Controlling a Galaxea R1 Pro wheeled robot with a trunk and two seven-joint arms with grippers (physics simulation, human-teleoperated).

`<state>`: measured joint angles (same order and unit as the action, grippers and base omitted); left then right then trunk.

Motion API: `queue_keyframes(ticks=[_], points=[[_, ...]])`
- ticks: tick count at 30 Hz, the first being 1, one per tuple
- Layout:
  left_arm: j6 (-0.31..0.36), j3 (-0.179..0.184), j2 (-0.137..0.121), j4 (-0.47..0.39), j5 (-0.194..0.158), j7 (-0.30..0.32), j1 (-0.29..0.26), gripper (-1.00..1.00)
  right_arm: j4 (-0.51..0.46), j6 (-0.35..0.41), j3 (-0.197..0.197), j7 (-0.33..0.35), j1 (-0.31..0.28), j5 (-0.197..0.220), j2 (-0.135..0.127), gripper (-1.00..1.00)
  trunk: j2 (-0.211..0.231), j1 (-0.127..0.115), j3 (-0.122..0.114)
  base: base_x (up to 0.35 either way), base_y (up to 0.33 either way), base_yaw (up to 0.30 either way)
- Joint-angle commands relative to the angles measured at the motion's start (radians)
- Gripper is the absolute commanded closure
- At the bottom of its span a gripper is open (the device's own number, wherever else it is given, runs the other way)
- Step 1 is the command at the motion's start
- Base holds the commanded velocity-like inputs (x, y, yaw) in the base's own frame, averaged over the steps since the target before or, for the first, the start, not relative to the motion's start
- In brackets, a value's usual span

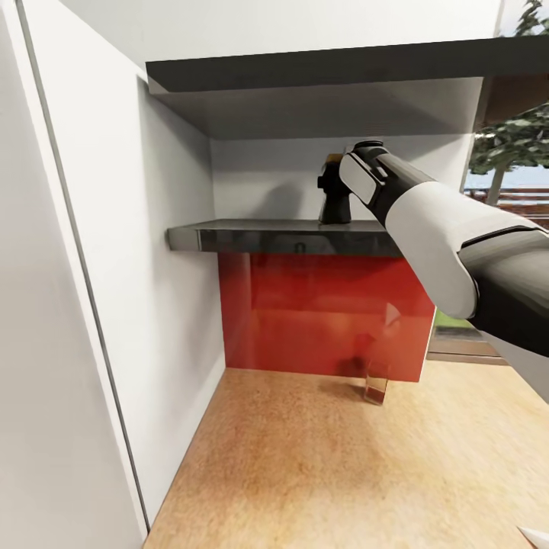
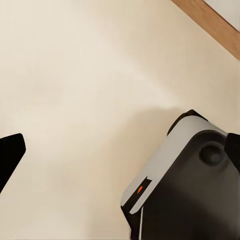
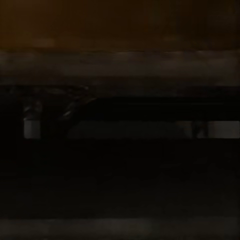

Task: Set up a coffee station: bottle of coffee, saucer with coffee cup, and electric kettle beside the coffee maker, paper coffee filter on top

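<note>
The bottle of coffee point(image 1: 332, 197), dark with a yellowish cap, stands upright on the thin black kitchen shelf point(image 1: 274, 235). My right arm point(image 1: 427, 221) reaches up to it, and its wrist point(image 1: 367, 174) sits right against the bottle's upper part. The wrist hides the fingers, and the right wrist view is dark and blurred, so I cannot tell whether they grip the bottle. Below the shelf lies the light wood-grain kitchen countertop point(image 1: 305, 465). My left gripper point(image 2: 122, 150) hangs open over a pale floor, one dark fingertip point(image 2: 10, 152) far from the other.
A thicker black shelf point(image 1: 328, 72) with a pale underside hangs above the bottle. A white side wall point(image 1: 137, 290) closes the niche on the left, with a glossy red backsplash point(image 1: 320, 320) behind. A small clear glass point(image 1: 375, 387) stands on the countertop by the backsplash.
</note>
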<state>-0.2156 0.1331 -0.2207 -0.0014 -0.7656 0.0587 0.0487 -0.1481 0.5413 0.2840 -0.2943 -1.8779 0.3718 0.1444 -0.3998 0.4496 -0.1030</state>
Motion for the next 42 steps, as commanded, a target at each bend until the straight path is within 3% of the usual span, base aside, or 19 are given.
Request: queue_keyframes(ticks=[1, 24, 29, 42], points=[[-0.002, 0.008, 0.0, 0.0, -0.011, 0.004, 0.0, -1.0, -0.001, 0.004, 0.003, -0.006, 0.0, 0.018, 0.0, 1.0, 0.0, 0.0, -0.001, 0.0, 0.0, 0.0], [-0.001, 0.008, 0.0, 0.0, -0.011, 0.004, 0.0, -1.0, 0.012, 0.001, 0.003, -0.006, 0.0, 0.018, 0.003, 1.0, 0.0, 0.0, -0.034, 0.0, 0.0, 0.0], [-0.001, 0.009, 0.0, 0.0, -0.011, 0.004, 0.0, -1.0, 0.025, -0.002, 0.003, -0.006, 0.0, -0.049, 0.005, 1.0, 0.0, 0.0, -0.034, 0.0, 0.0, 0.0], [-0.001, 0.008, 0.0, 0.0, -0.011, 0.004, 0.0, -1.0, 0.027, 0.003, 0.003, -0.006, 0.0, -0.054, 0.007, 1.0, 0.0, 0.0, -0.038, 0.0, 0.0, 0.0]])
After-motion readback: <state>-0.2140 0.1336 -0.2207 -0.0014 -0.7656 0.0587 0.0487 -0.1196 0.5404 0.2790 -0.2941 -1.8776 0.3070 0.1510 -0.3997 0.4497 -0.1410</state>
